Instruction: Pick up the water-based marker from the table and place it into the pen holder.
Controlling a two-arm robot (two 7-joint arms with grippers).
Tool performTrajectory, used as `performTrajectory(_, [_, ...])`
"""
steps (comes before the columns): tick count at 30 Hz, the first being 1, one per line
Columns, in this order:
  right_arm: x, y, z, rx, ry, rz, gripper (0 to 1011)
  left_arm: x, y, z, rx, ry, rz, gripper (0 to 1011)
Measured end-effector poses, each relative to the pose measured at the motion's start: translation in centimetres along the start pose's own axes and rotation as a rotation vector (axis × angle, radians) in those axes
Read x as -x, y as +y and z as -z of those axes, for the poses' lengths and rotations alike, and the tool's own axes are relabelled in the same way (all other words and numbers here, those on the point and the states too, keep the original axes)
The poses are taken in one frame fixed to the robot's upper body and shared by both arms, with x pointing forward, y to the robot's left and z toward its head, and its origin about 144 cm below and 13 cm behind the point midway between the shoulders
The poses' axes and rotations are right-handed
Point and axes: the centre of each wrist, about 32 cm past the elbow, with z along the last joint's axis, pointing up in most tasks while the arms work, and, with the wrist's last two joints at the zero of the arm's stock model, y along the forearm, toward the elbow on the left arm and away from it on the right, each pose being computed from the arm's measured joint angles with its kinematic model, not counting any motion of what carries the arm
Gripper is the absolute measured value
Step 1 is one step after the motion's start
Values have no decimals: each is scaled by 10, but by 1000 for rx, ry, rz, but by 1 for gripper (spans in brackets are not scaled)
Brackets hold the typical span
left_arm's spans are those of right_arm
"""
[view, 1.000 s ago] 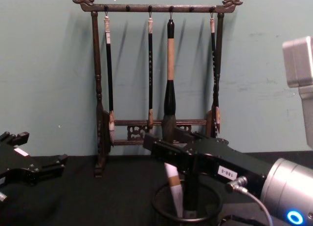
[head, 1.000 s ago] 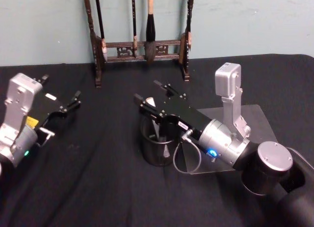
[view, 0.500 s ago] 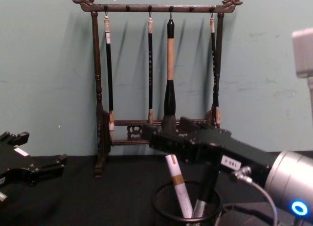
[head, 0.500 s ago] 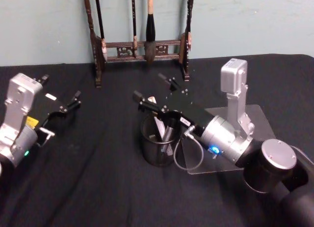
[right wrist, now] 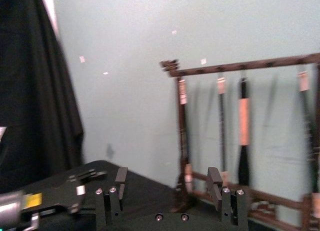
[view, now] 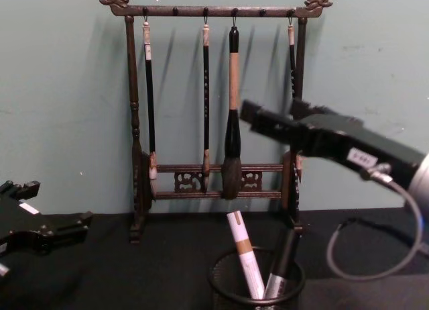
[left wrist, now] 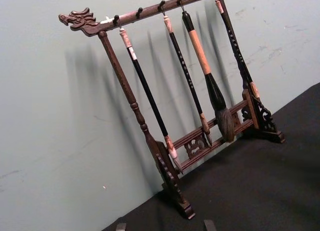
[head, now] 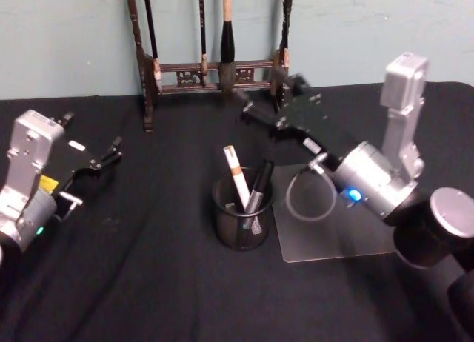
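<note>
The pen holder (head: 242, 216) (view: 226, 291), a black mesh cup, stands mid-table on the black cloth. In it leans the white water-based marker (head: 235, 176) (view: 242, 256) with a tan band, beside a dark grey-tipped marker (head: 258, 188) (view: 281, 263). My right gripper (head: 264, 95) (view: 271, 113) (right wrist: 167, 178) hangs open and empty, above and behind the holder, near the brush rack. Parked at the table's left is my left gripper (head: 92, 132) (view: 53, 206) (left wrist: 165, 226), open with nothing between its fingers.
A tall carved wooden brush rack (head: 209, 66) (view: 216, 182) (left wrist: 172, 161) with several hanging brushes stands at the back against the green wall. A clear flat plate (head: 333, 231) lies right of the holder, under my right arm.
My right gripper has let go of the marker, risen and drawn back from over the holder toward the rack. The marker stays leaning in the holder. The left arm has not moved.
</note>
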Motion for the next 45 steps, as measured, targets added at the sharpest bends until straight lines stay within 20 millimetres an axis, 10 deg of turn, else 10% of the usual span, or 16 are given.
performTrajectory(21, [-38, -60, 15, 229, -218, 388, 1003, 0, 0, 0, 0, 0, 0, 1001])
performTrajectory(45, [-36, -61, 41, 360, -289, 424, 1002, 0, 0, 0, 0, 0, 0, 1001])
